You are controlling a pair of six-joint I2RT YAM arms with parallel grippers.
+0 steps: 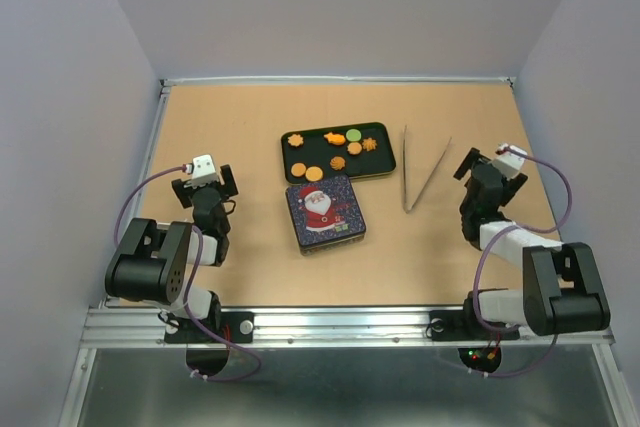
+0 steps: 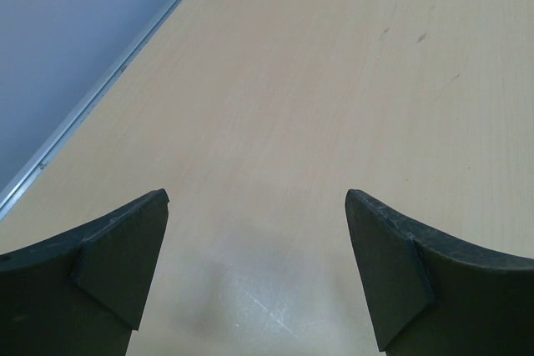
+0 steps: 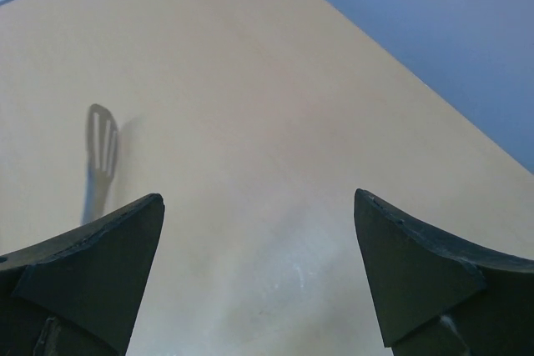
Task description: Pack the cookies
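Note:
Several cookies (image 1: 334, 150), orange with one green, lie on a black tray (image 1: 385, 168) at the middle back of the table. In front of the tray sits a shut square tin (image 1: 325, 213) with a Santa picture on its lid. My left gripper (image 1: 205, 182) rests at the left, well away from the tray, open with only bare table between its fingers (image 2: 125, 256). My right gripper (image 1: 488, 169) is at the right, also open and empty, its fingers (image 3: 413, 268) wide apart.
Metal tongs (image 1: 421, 174) lie on the table between the tray and my right arm; one tong tip (image 3: 100, 156) shows in the right wrist view. Grey walls close in the table's left, back and right sides.

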